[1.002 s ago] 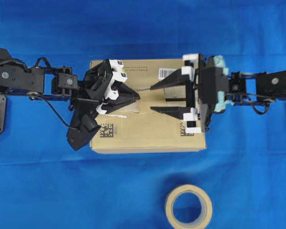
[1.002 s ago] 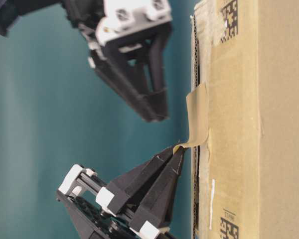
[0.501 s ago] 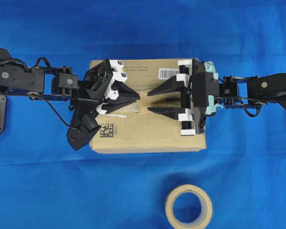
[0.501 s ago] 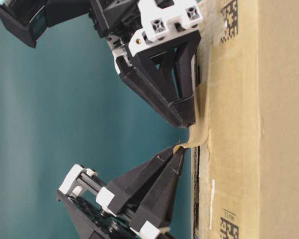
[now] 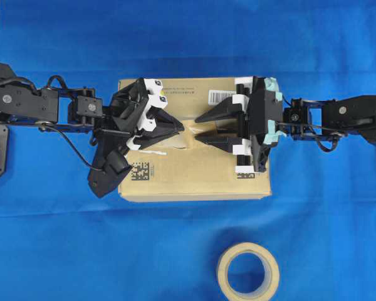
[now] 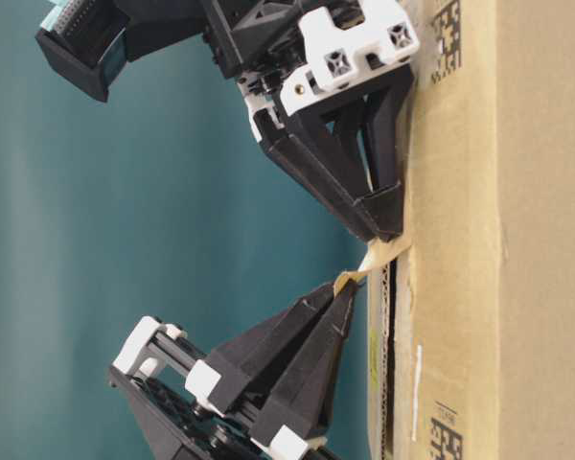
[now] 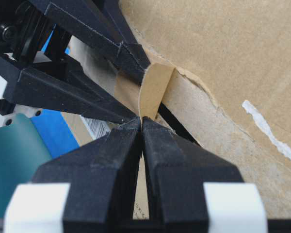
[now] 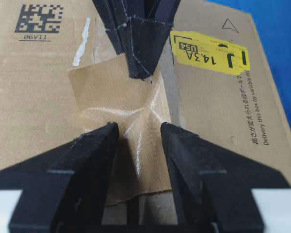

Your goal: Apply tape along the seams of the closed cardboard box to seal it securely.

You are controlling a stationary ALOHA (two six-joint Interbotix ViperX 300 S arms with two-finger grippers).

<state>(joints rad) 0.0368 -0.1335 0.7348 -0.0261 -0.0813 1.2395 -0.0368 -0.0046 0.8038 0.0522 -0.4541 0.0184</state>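
Here, in the right wrist view, the right gripper [image 8: 138,141] has its fingers apart, tips pressed onto the tape [image 8: 117,99] lying flat across the seams [image 7: 177,127] atop the cardboard box [image 5: 194,179]. Beyond it, the left gripper [image 8: 141,73] is pinched together on the strip's lifted end.

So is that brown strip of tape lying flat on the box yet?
Only partly. The tape lies on the cardboard box under the right end effector, but its other end curls up, pinched in the shut left end effector.
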